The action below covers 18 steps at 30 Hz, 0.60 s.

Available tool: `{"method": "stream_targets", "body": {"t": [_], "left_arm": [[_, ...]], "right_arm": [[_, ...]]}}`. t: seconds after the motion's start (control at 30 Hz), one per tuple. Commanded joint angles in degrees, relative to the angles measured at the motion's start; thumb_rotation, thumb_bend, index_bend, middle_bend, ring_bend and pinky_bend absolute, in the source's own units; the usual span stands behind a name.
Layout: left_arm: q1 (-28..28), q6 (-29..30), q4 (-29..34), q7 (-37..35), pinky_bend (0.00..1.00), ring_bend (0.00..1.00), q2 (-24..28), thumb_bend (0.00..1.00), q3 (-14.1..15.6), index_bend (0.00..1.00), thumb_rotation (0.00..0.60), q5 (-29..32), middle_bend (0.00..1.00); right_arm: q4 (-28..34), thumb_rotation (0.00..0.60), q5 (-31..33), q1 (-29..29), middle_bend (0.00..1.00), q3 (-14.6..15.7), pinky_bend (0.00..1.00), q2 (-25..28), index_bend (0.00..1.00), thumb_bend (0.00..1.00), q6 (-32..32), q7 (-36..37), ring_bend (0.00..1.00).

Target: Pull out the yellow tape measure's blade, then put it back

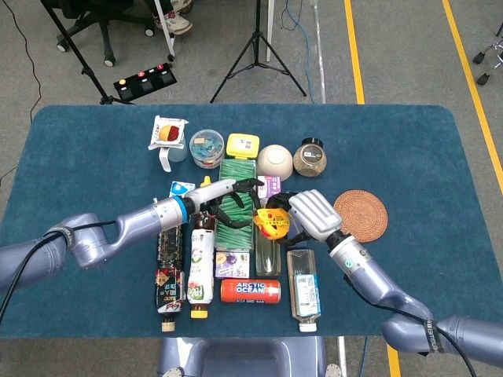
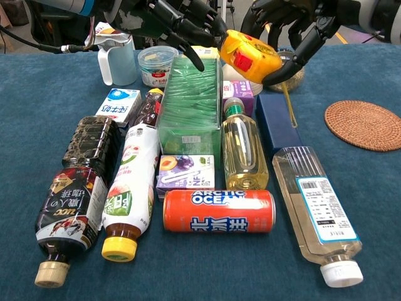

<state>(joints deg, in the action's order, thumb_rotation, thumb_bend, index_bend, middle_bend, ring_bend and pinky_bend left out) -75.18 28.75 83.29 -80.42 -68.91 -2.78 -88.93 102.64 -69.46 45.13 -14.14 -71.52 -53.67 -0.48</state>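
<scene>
Gripping the yellow tape measure [image 2: 249, 56] above crowded bottles, right robot hand [image 2: 294, 28]; left robot hand [image 2: 178, 22] fingertips touch it.

The round yellow plastic tape measure [image 2: 249, 56] with a red button is held aloft above the tabletop [image 2: 376, 188], tilted, red button facing forward. A thin yellow strap [image 2: 289, 106] hangs beneath it.

Two glossy blue-grey metallic arms enter from the lower corners of the head view, built of rounded, tube-like segments. The left arm [image 1: 94, 242] carries a bright blue ring at its wrist and a black band lower left. The left hand [image 1: 232, 198] has slim black fingers. The right hand [image 1: 313, 214] wears a ribbed silver-white back plate; a lettered black band circles the right arm [image 1: 393, 306].
</scene>
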Motion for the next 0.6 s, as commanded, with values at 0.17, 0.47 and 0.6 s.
{"method": "stream_targets", "body": {"t": [0.17, 0.47, 0.6], "left_arm": [[0.34, -0.31, 0.22, 0.78, 0.26, 0.0, 0.16, 0.31, -0.35, 0.49, 0.6, 0.53, 0.06], [0.71, -0.73, 0.46, 1.63, 0.26, 0.0, 0.21, 0.32, -0.9, 0.53, 0.6, 1.33, 0.06], [0.86, -1.0, 0.68, 2.05, 0.26, 0.0, 0.47, 0.32, -1.06, 0.54, 0.6, 1.41, 0.06]], "right_arm": [[-0.22, 0.6, 0.13, -0.06, 0.58, -0.05, 0.69, -0.05, 0.61, 0.2, -0.07, 0.11, 0.65], [-0.46, 0.6, 0.26, -0.12, 0.58, -0.13, 0.69, -0.13, 0.61, 0.2, -0.16, 0.2, 0.65], [-0.6, 0.6, 0.43, -0.12, 0.58, -0.15, 0.69, -0.16, 0.61, 0.2, -0.12, 0.16, 0.65]]}}
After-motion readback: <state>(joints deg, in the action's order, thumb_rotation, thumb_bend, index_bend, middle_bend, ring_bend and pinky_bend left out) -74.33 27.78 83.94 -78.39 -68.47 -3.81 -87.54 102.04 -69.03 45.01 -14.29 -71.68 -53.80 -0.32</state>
